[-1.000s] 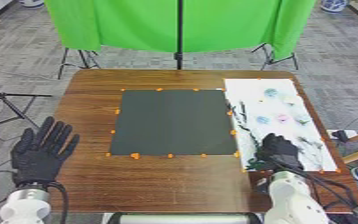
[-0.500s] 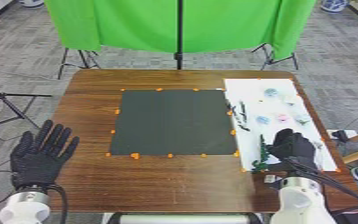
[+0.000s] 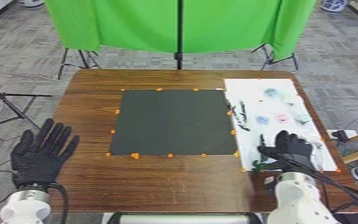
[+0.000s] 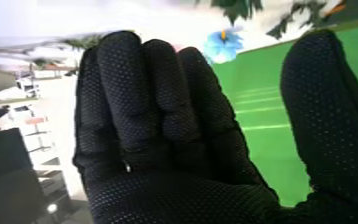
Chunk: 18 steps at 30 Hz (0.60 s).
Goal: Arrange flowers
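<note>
In the head view my right hand (image 3: 291, 148) is over the near part of the white board (image 3: 264, 95). Dark green foliage (image 3: 259, 165) lies beside its thumb side, partly covered by the hand. Farther up the board are blue flowers (image 3: 262, 120), a pink flower (image 3: 282, 118) and a thin dark stem (image 3: 243, 113). My left hand (image 3: 35, 162) is spread open at the table's left edge. In the right wrist view my right hand (image 4: 171, 150) has straight fingers and the thumb held apart, with nothing between them; a blue flower (image 4: 222, 47) and green leaves (image 4: 238, 8) appear beyond.
A dark square mat (image 3: 174, 122) with orange markers round its edge lies mid-table, left of the white board. Behind the brown table (image 3: 175, 185) a green cloth (image 3: 127, 25) hangs on stands. Cables run along my right arm.
My right hand first moved right, off the green foliage, then slightly back left beside it, partly covering it again. My left hand stays in place.
</note>
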Each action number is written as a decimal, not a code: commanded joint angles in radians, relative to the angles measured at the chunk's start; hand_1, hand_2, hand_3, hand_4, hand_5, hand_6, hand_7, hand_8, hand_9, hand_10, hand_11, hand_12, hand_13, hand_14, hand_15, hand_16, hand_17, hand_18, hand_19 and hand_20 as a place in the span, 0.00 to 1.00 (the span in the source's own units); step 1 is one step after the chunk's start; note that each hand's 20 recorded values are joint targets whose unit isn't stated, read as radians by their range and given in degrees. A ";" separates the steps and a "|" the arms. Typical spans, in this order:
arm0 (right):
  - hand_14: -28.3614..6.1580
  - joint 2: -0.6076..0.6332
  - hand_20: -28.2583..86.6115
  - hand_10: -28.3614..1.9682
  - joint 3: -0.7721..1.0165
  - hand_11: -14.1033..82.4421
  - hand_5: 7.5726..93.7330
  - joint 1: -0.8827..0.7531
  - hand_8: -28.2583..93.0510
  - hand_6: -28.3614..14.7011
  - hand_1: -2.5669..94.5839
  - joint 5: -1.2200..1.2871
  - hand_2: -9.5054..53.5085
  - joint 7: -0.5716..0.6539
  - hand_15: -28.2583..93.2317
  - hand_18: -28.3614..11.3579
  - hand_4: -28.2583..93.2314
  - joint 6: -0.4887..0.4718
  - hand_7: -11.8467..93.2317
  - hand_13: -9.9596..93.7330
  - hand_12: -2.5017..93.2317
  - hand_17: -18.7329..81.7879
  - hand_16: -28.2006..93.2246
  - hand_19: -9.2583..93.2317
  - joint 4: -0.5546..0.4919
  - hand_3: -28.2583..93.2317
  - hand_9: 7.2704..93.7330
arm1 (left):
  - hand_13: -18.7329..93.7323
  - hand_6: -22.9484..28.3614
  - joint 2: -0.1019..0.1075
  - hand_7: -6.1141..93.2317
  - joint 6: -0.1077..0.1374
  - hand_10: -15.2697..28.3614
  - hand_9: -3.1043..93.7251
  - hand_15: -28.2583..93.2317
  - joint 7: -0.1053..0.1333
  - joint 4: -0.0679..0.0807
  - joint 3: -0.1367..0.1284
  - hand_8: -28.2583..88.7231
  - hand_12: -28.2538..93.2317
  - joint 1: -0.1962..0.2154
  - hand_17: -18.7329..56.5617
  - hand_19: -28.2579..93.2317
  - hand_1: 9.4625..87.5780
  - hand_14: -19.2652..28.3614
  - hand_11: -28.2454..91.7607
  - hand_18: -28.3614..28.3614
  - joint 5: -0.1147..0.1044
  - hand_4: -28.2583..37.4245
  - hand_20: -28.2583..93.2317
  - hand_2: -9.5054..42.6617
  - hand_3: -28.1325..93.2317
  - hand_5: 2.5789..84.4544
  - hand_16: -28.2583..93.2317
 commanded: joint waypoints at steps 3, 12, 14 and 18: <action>0.23 -0.032 0.34 0.10 -0.044 0.53 0.50 0.003 0.16 0.38 0.40 -0.057 0.00 -0.070 0.70 0.02 0.00 -0.070 0.42 0.62 0.32 0.49 0.38 0.88 0.052 0.77 0.55 | 0.44 0.57 -0.008 0.20 0.012 0.69 0.44 0.58 -0.019 0.007 0.009 0.16 0.32 0.015 0.19 0.53 0.22 0.70 0.45 0.74 -0.010 0.00 0.35 0.52 0.84 0.51 0.17; 0.53 -0.034 0.36 0.48 -0.088 0.36 0.69 0.008 0.33 0.56 0.68 -0.140 0.00 -0.069 0.60 0.17 0.00 0.139 0.41 0.80 0.43 0.63 0.48 0.91 0.164 0.67 0.82 | 0.44 0.57 -0.010 0.21 0.023 0.69 0.45 0.58 -0.016 0.005 0.004 0.16 0.32 0.014 0.19 0.53 0.22 0.71 0.45 0.74 -0.026 0.00 0.35 0.51 0.84 0.51 0.17; 0.64 -0.037 0.37 0.54 -0.085 0.30 0.73 0.003 0.35 0.60 0.74 -0.147 0.00 -0.081 0.56 0.19 0.00 0.141 0.44 0.84 0.48 0.66 0.53 0.92 0.172 0.65 0.88 | 0.44 0.57 -0.012 0.21 0.024 0.69 0.45 0.58 -0.018 0.006 0.004 0.16 0.32 0.015 0.19 0.53 0.22 0.71 0.45 0.75 -0.028 0.00 0.35 0.51 0.84 0.52 0.17; 0.69 -0.035 0.40 0.58 -0.078 0.28 0.78 -0.010 0.37 0.64 0.74 -0.135 0.00 -0.092 0.53 0.21 0.00 0.140 0.50 0.87 0.50 0.69 0.57 0.92 0.164 0.75 0.93 | 0.44 0.58 -0.012 0.21 0.020 0.69 0.45 0.58 -0.022 0.008 0.007 0.16 0.32 0.011 0.19 0.54 0.22 0.71 0.45 0.75 -0.030 0.00 0.35 0.51 0.84 0.52 0.17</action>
